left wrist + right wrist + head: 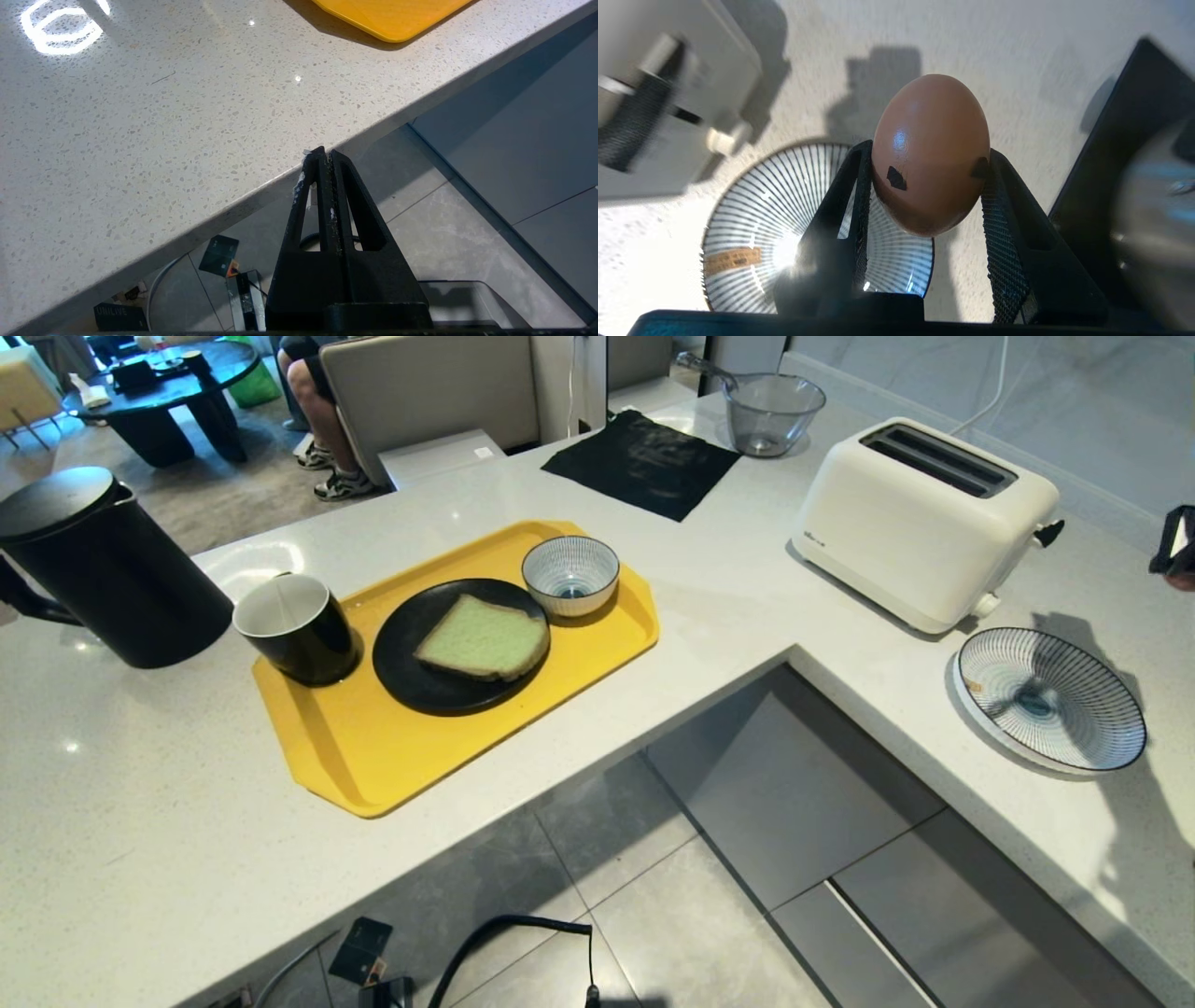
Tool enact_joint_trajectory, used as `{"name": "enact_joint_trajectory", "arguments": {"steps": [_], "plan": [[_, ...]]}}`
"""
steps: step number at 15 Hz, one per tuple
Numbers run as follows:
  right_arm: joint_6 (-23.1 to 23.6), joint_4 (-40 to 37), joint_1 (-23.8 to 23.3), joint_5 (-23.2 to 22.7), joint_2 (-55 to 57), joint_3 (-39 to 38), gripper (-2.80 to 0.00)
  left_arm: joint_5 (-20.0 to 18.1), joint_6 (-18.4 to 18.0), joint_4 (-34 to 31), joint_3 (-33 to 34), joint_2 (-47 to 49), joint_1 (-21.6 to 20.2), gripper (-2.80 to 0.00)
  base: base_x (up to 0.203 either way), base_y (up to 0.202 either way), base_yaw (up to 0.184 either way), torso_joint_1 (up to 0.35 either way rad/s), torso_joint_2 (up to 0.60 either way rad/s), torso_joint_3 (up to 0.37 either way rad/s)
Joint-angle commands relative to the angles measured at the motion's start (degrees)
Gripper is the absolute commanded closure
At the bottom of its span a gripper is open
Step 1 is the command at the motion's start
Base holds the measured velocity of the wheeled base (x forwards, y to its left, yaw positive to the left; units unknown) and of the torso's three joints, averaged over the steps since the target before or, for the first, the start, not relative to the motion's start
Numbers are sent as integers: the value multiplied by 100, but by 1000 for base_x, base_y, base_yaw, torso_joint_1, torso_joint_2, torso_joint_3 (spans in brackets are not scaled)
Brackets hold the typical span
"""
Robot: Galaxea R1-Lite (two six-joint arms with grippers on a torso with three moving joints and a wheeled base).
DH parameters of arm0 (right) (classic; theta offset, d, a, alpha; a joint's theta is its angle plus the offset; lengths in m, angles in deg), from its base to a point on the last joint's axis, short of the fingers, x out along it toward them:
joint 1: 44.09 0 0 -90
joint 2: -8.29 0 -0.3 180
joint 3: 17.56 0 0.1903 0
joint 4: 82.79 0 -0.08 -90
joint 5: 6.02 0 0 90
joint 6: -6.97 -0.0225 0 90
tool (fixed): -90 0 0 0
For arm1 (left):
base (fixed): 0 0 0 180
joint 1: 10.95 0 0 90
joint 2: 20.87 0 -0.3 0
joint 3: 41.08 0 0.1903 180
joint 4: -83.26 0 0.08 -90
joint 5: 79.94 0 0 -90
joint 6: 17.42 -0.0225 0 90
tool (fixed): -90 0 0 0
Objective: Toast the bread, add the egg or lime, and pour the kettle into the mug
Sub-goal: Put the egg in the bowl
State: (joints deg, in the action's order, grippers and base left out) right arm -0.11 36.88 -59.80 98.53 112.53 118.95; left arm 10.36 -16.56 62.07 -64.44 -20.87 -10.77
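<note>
Right end effector (924,186) clamped on smooth oval egg (930,154) above ribbed striped plate (752,224); left end effector (327,156) closed over speckled bench (140,140)

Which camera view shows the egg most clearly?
The right wrist view: the egg fills the centre, clamped in the right gripper, black marks visible. The head view shows only a sliver of it and the left wrist view does not show it.

Kettle (103,569) handle cut off at left edge, toaster (668,93) blurred
</note>
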Motion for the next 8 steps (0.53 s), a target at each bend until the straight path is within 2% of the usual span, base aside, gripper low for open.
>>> {"name": "enact_joint_trajectory", "arguments": {"steps": [1,5,8], "plan": [[119,195,-15,12,-285,2,0,5,3,3,79,0,-1,0,0,0,0,0,0,0],[241,778,19,-11,-645,-1,0,5,3,3,79,0,-1,0,0,0,0,0,0,0],[524,1127,127,-455,-877,-3,0,5,3,3,79,0,-1,0,0,0,0,0,0,0]]}}
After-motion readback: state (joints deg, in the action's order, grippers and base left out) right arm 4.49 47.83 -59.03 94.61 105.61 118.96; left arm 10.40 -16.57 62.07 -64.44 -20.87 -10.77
